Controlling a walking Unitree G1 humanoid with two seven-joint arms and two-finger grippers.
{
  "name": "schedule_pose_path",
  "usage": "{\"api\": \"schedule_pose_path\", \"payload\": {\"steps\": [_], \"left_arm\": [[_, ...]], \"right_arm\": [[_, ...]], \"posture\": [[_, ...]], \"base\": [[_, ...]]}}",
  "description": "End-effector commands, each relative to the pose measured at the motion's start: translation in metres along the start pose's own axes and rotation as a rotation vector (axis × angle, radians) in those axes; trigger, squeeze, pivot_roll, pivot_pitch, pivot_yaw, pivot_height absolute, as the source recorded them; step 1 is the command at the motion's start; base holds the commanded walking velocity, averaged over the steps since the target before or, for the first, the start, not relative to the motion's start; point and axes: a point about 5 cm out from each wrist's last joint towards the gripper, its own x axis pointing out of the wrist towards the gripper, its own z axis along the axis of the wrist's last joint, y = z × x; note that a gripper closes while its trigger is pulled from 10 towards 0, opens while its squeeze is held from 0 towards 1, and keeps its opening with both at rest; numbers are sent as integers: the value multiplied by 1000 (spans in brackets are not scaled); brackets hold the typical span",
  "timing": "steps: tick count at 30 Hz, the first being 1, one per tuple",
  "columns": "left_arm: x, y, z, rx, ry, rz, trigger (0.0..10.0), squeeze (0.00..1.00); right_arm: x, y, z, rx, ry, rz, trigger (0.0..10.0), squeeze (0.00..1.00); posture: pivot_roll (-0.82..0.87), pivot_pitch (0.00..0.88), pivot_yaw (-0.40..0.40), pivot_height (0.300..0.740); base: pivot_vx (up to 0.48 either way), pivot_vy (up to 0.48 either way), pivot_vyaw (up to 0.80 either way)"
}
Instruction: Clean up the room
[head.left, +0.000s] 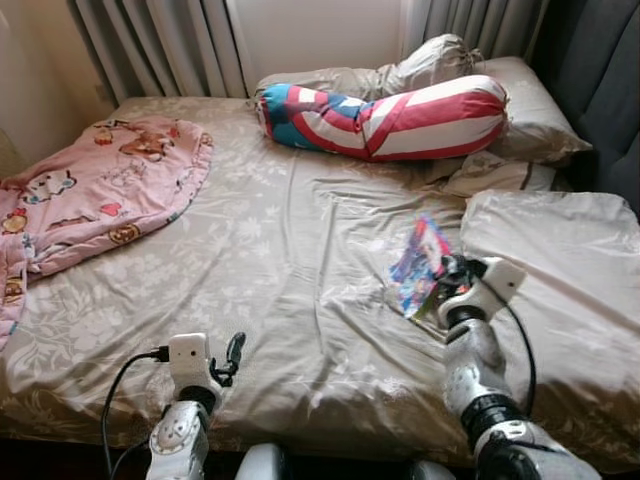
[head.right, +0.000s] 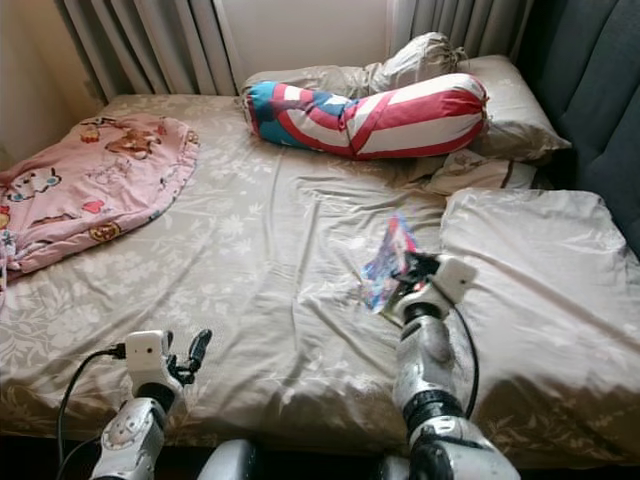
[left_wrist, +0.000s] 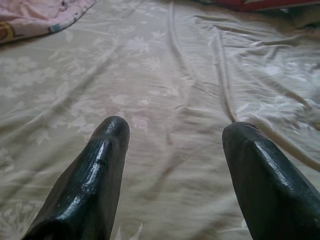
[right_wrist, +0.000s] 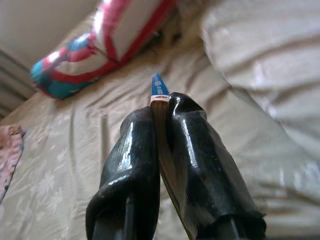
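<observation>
A thin colourful book (head.left: 420, 262) is held edge-on above the beige bedsheet (head.left: 290, 270), right of the bed's middle. My right gripper (head.left: 446, 283) is shut on its lower corner; in the right wrist view the book's edge (right_wrist: 159, 95) sticks out between the two black fingers (right_wrist: 131, 170). My left gripper (head.left: 232, 356) hovers over the near edge of the bed, open, with bare sheet (left_wrist: 175, 100) between its fingertips (left_wrist: 107, 135).
A pink cartoon blanket (head.left: 90, 195) lies crumpled at the bed's left. A red, white and blue bolster (head.left: 390, 120) lies along the far side, with beige pillows (head.left: 520, 110) behind it and another pillow (head.left: 560, 260) at the right. Curtains (head.left: 160, 45) hang behind.
</observation>
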Motion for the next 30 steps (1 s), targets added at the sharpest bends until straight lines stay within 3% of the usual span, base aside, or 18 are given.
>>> {"api": "schedule_pose_path", "payload": {"steps": [1,2,4,5,11,15,17,18,19,22,30], "left_arm": [[-4,7,-1,17,7,5,10000,0],[-8,8,-2,22,10,5,10000,0],[-10,8,-3,24,10,4,10000,0],[-14,8,-4,31,12,-1,10000,0],[-26,10,-7,47,17,-6,10000,0],[-39,13,-11,58,37,-6,10000,0],[-44,14,-12,60,42,-4,10000,0],[-49,14,-13,62,50,-3,10000,0],[-49,14,-13,62,50,-3,10000,0],[-57,14,-14,64,61,-1,10000,0],[-66,15,-13,73,80,-10,10000,0]], "right_arm": [[5,11,5,33,-8,32,10000,0],[7,10,4,95,9,28,10000,0],[7,10,4,122,14,27,10000,0],[8,14,3,197,33,58,10000,0],[14,26,9,305,22,117,10000,0],[17,23,17,441,-22,104,10000,0],[16,13,18,429,-32,53,10000,0],[13,-1,15,411,-31,-17,10000,0],[13,-1,15,411,-31,-17,10000,0],[2,-31,4,372,-2,-173,10000,0],[-24,-64,-26,399,74,-306,10000,0]], "posture": [[130,147,52,641],[139,157,55,641],[149,167,56,641],[157,177,58,641],[183,203,60,641],[200,226,63,641],[202,231,62,641],[209,241,62,641],[209,241,62,641],[220,257,68,641],[245,279,85,641]], "base": [[0,0,0],[0,0,0],[0,0,0],[0,0,0],[0,0,0],[0,0,0],[0,0,0],[0,0,0],[0,0,0],[0,0,0],[0,0,0]]}}
